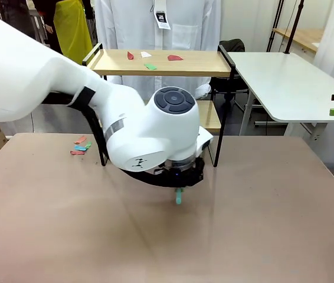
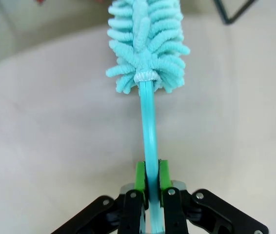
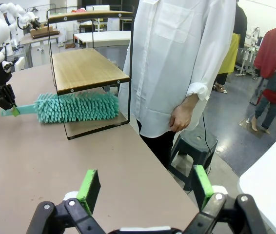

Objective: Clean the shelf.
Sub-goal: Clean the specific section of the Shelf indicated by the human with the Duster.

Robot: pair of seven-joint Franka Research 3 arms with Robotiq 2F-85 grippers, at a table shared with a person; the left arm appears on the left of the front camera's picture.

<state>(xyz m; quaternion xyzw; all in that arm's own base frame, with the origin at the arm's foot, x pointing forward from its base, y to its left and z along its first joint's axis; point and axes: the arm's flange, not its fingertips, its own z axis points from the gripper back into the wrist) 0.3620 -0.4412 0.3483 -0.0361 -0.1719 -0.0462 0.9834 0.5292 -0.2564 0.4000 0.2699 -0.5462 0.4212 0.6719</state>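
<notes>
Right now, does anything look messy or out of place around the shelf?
Yes. Small coloured scraps lie scattered on the top board of the shelf, and another little heap sits on the beige tabletop just left of its left leg. They look like loose litter rather than stored items.

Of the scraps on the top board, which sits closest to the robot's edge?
The green scrap, by the top board's front edge; the left red scrap, white scrap and right red scrap lie farther back.
</notes>
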